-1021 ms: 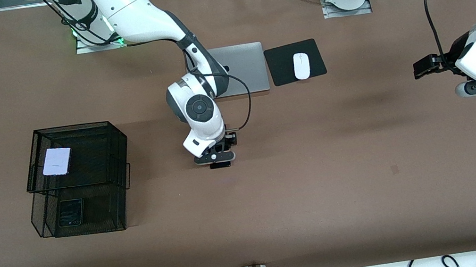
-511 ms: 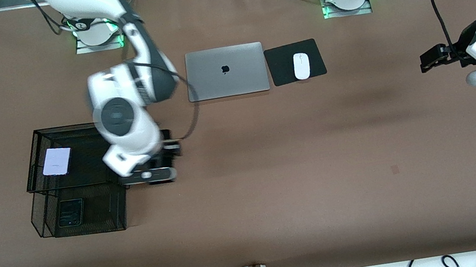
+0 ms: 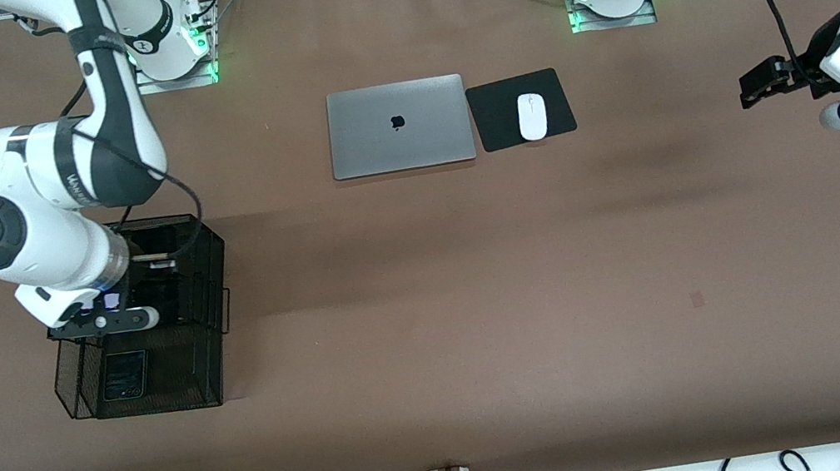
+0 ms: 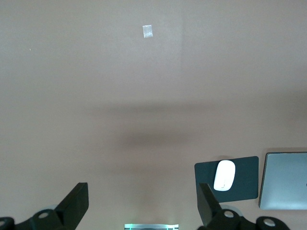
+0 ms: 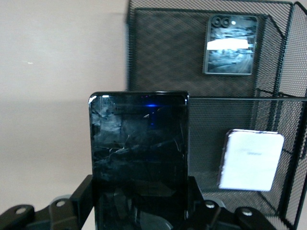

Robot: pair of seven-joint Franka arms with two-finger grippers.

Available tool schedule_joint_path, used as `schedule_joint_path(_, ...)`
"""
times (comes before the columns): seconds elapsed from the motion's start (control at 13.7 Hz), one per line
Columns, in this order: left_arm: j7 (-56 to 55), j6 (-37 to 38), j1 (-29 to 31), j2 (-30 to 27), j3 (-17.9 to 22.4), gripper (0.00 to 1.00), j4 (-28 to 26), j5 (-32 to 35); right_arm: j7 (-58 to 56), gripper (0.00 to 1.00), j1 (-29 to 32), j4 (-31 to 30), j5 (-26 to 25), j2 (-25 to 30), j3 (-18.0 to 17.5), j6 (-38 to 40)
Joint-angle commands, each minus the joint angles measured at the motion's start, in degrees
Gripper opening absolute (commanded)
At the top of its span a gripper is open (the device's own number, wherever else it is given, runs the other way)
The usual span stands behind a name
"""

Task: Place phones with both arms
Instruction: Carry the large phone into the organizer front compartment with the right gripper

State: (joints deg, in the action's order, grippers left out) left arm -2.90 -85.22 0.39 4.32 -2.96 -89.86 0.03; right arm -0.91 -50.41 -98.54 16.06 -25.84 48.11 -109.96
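My right gripper (image 3: 105, 321) hangs over the black wire-mesh rack (image 3: 206, 244), shut on the long black phone (image 5: 139, 153), which stands up between its fingers. In the right wrist view the pale lilac phone (image 5: 250, 160) lies on the rack's (image 5: 288, 57) upper tier. The small black phone (image 5: 230, 44) lies on the lower tray, which juts out nearer to the front camera (image 3: 125, 375). In the front view the right arm covers most of the upper tier. My left gripper (image 3: 754, 86) waits open over bare table at the left arm's end, its fingers (image 4: 76, 206) wide apart with nothing between them.
A closed grey laptop (image 3: 399, 127) lies mid-table near the bases, and beside it a white mouse (image 3: 532, 117) sits on a black pad (image 3: 490, 119). Both also appear in the left wrist view, the mouse (image 4: 224, 175) and the laptop (image 4: 285, 179). Brown tabletop stretches between rack and laptop.
The right arm swung from mid-table, near the laptop, to over the mesh rack, carrying the long black phone. The left arm shifted slightly toward its end of the table.
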Motion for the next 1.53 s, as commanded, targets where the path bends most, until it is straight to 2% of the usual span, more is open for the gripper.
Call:
schedule_joint_path(0.0,1.32,-1.7,0.66,-2.91,0.32,1.0,-2.26,-0.55,-2.34,0.07,-1.27,-9.63,-0.07,4.92,0.58,-7.27)
schedule_joint_path(0.22,0.53,-1.79,0.66,-0.9,0.41,1.0,0.82,-0.55,-2.25,0.07,-1.27,-12.28,0.2,4.92,0.58,-8.25)
schedule_joint_path(0.51,0.62,-2.05,1.98,-0.8,0.5,1.0,0.83,-0.82,-2.25,0.07,-1.18,-13.51,0.2,4.83,0.67,-8.34)
schedule_joint_path(0.66,0.62,-2.4,1.37,-0.36,-0.2,1.0,0.92,-0.56,-2.08,0.1,-1.1,-13.43,0.29,3.87,0.67,-8.78)
schedule_joint_path(0.73,0.7,-2.41,1.28,-0.28,-0.29,1.0,0.83,-0.47,-1.64,0.17,-1.01,-13.17,0.37,3.87,0.67,-8.96)
schedule_joint_path(0.8,1.23,-2.49,1.27,-0.1,-0.29,1.0,0.91,-0.73,-1.46,0.34,-1.01,-12.99,0.37,3.69,0.67,-8.96)
schedule_joint_path(0.95,1.23,-2.58,1.19,0.78,-0.29,1.0,1.53,-1.17,-1.37,0.77,-1.01,-12.82,0.55,3.51,0.67,-9.04)
schedule_joint_path(1.17,1.32,-2.49,1.36,0.78,-0.29,1.0,2.85,-1.34,-0.85,0.99,-1.01,-12.47,0.55,3.69,0.67,-8.96)
schedule_joint_path(1.31,1.32,-1.36,1.27,-0.18,-1.07,1.0,2.85,-1.43,-0.84,0.99,-1.01,-11.85,0.55,3.86,0.76,-8.7)
schedule_joint_path(1.46,1.23,-1.35,1.27,-0.19,-1.96,1.0,2.85,-1.35,-1.37,0.99,-0.92,-8.71,0.46,3.87,1.02,-7.91)
